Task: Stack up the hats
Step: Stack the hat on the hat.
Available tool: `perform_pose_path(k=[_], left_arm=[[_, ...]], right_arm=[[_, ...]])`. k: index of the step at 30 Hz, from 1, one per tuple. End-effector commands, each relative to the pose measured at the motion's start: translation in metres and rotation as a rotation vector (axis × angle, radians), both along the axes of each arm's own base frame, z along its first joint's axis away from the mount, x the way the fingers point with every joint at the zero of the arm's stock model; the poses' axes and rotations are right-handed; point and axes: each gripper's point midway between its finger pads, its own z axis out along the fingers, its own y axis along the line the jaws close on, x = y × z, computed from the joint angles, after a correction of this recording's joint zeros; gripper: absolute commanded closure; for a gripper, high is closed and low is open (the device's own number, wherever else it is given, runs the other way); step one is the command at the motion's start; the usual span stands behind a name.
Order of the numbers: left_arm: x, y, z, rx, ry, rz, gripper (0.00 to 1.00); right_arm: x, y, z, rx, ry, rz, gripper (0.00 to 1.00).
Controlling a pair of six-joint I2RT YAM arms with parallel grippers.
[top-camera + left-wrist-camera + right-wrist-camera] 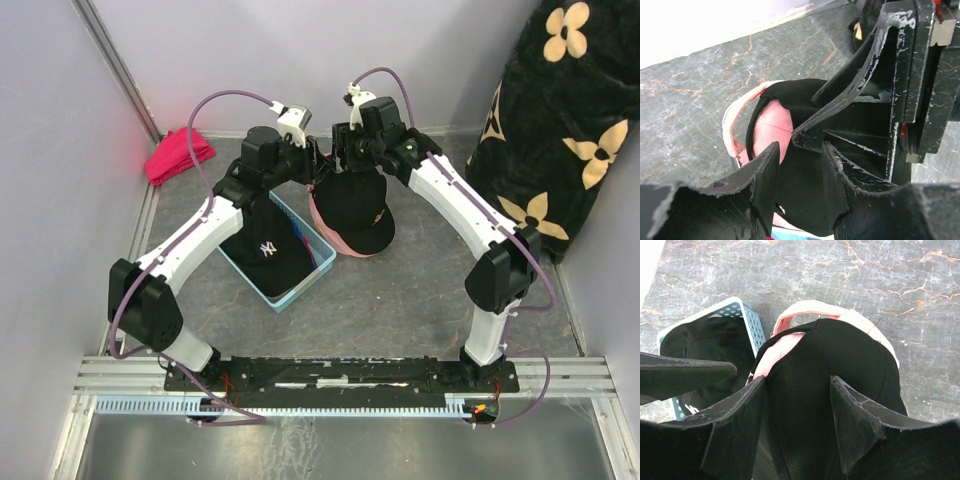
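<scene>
Now a black cap [355, 205] lies on top of a pink cap [328, 240] in the middle of the bench [410, 300], and the pink one shows only along its left and near edges. Through the opening at the back of the black cap, some pink crown is visible in both wrist views. Just left of this pair, a second black cap [268, 250] with a white logo sits inside a light-blue basket [303, 288].

Both arms meet over the far end of the stacked pair. The left claw [800, 147] has its fingers partly apart with black fabric between them, but I cannot tell whether they pinch it. The right claw [797, 381] stands wider, astride the back of the black cap, and again I cannot tell whether it grips or only brackets the cap.

Farther out, a red-pink cloth [178, 155] lies bunched at the far left corner. A black blanket [560, 130] with cream flowers fills the far right.
</scene>
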Motion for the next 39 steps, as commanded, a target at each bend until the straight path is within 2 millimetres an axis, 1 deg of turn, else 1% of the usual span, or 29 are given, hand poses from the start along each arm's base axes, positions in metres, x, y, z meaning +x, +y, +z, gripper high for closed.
perform_pose_path(k=[1,5,10,16,18,23,27,30,36,39], left_arm=[[0.002,-0.002,-0.017,0.07,-0.009,-0.01,0.54],[0.005,-0.004,-0.029,0.092,0.018,-0.003,0.54],[0.007,-0.003,-0.04,0.113,0.035,0.015,0.54],[0.011,-0.001,-0.055,0.138,0.063,0.033,0.54],[0.012,0.0,-0.061,0.147,0.072,0.038,0.54],[0.015,0.005,-0.065,0.167,0.078,0.066,0.54],[0.019,0.015,-0.061,0.167,0.075,0.122,0.54],[0.023,0.024,-0.051,0.147,0.065,0.177,0.52],[0.026,0.035,-0.028,0.12,0.027,0.248,0.5],[0.027,0.039,-0.021,0.111,0.017,0.271,0.48]], right_arm=[[0.0,-0.001,-0.035,-0.066,0.087,-0.006,0.37],[0.001,-0.002,-0.036,-0.079,0.095,-0.009,0.37],[0.004,0.0,-0.021,-0.053,0.063,-0.011,0.36],[0.007,0.0,0.013,0.017,-0.025,-0.037,0.32],[0.006,-0.002,0.029,0.048,-0.067,-0.051,0.3],[0.006,-0.004,0.056,0.093,-0.13,-0.066,0.29],[0.005,-0.008,0.076,0.138,-0.192,-0.09,0.28],[0.004,-0.01,0.09,0.168,-0.237,-0.101,0.27],[0.0,-0.016,0.11,0.199,-0.293,-0.111,0.26],[-0.003,-0.019,0.116,0.204,-0.311,-0.114,0.26]])
